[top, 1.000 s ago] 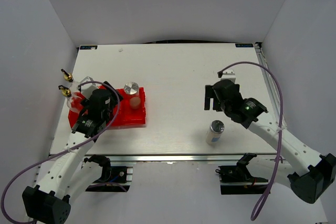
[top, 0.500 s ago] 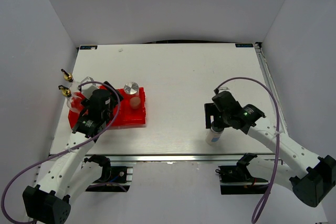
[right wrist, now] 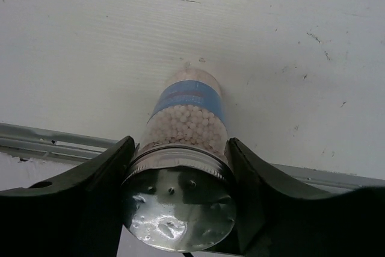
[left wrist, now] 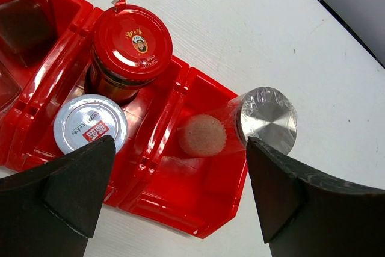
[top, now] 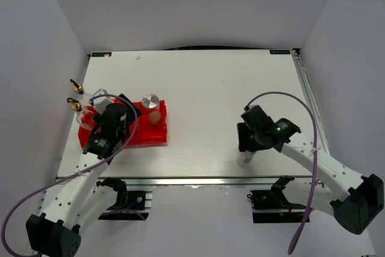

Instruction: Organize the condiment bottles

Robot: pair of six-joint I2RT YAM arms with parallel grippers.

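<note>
Right gripper (right wrist: 180, 148) clamped the silver-lidded shaker (right wrist: 187, 112) at the near edge of the table (right wrist: 90, 28); left gripper (left wrist: 179, 148) hung wide open over the red tray (left wrist: 198, 209).

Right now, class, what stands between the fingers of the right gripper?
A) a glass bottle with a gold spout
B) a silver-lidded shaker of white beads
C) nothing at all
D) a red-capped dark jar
B: in the right wrist view the right gripper has a finger against each side of the silver-lidded shaker, and white beads show through its clear body.
</note>
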